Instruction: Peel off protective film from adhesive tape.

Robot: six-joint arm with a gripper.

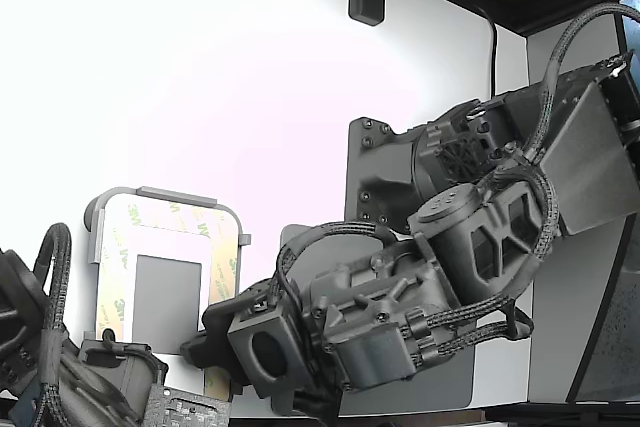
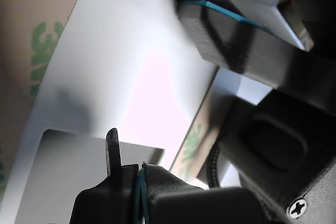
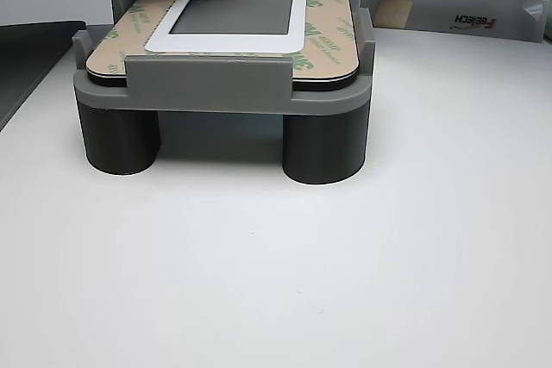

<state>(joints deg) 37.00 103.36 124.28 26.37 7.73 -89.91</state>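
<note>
Adhesive tape (image 3: 323,36) framing grey rectangle (image 3: 233,10) on white plate in grey holder (image 3: 224,84). Holder's dark legs (image 3: 323,148) seen in other view only. Gripper (image 2: 137,174) over plate near tape frame's lower right corner in exterior view; wrist view only: tips pressed together, nothing visibly pinched.

A lab bench: white table (image 3: 276,282), printed grey holder (image 3: 207,84), cabled robot arm (image 1: 480,237).

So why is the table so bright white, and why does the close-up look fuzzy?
Exterior view: light washes out the table, hiding detail. Wrist view: the film sits too near the lens, so its green logo blurs; glare whitens the plate. Other view: sharp, with soft shadow beneath the holder.
</note>
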